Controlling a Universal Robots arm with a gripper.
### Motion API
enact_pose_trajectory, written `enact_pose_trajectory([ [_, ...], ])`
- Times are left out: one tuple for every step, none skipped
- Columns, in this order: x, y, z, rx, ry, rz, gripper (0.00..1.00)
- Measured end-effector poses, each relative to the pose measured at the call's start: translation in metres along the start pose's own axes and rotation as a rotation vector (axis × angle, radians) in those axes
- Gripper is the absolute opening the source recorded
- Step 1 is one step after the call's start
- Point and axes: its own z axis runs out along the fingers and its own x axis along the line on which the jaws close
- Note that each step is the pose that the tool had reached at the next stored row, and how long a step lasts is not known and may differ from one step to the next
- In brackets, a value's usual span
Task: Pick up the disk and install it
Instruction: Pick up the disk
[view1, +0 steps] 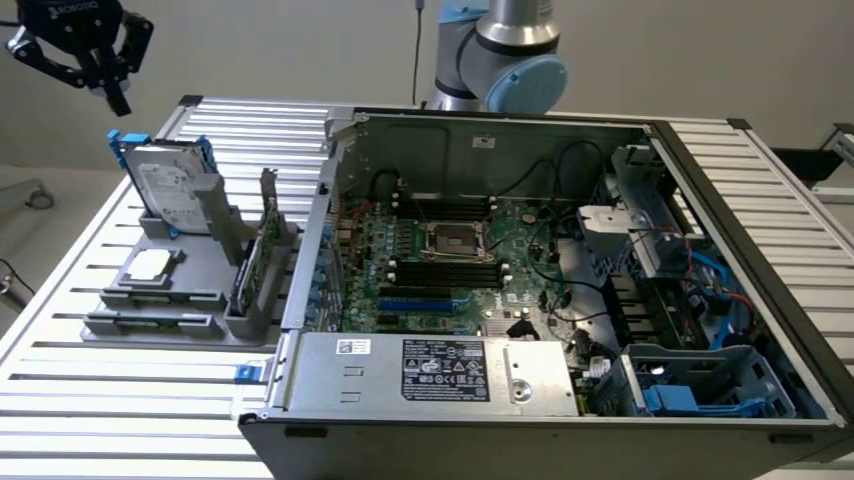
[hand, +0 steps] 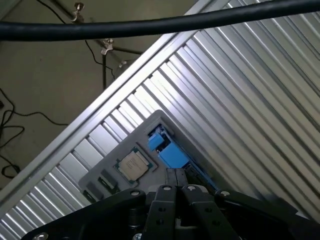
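Disk: the disk (view1: 171, 185) stands on edge in a slot of the grey holder (view1: 167, 322), at about ten o'clock in the exterior view. Its white label faces the camera and its blue carrier (view1: 123, 140) frames the upper edge.
Why on edge: I judge that the slot keeps the flat faces off the surface and leaves the top edge free for a pinch from above.
Holder neighbours: a processor chip (view1: 150, 263) lies flat at six o'clock from the disk. A circuit card (view1: 267, 235) stands on edge at four o'clock. Each has its own seat, so none touches another.
Gripper: the gripper (view1: 115, 98) hangs in the air at eleven o'clock from the disk, well apart from it. Its fingers (hand: 170, 179) are pressed together with nothing between them. The wrist view looks down past them onto the blue carrier and the chip, so the approach seems to be lined up over the holder.
Task state: the disk is not yet lifted and nothing has been installed.
Computer case: the computer case (view1: 627, 135) lies open at three o'clock from the holder, motherboard up, so its inside can be reached from above. A blue bay (view1: 707, 392) sits in its five o'clock corner, the same colour as the carrier.
Table: holder and case both rest on the slatted metal table (view1: 80, 400).
Cable: a black cable (hand: 150, 25) crosses close to the wrist camera.
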Motion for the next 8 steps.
enact_pose_trajectory([
  [-0.0001, 0.0004, 0.0001, 0.0029, 0.0032, -0.015, 0.11],
  [-0.0002, 0.0008, 0.0001, 0.0056, 0.006, -0.028, 0.11],
  [-0.0002, 0.0011, 0.0003, 0.008, 0.0086, -0.041, 0.11],
  [-0.0003, 0.0014, 0.0004, 0.0102, 0.0107, -0.056, 0.11],
  [-0.0004, 0.0017, 0.0006, 0.0124, 0.0131, -0.071, 0.11],
  [-0.0004, 0.002, 0.0008, 0.0142, 0.015, -0.085, 0.11],
  [-0.0003, 0.0023, 0.0011, 0.0149, 0.0158, -0.098, 0.11],
  [-0.0001, 0.0024, 0.0019, 0.0153, 0.0158, -0.111, 0.11],
])
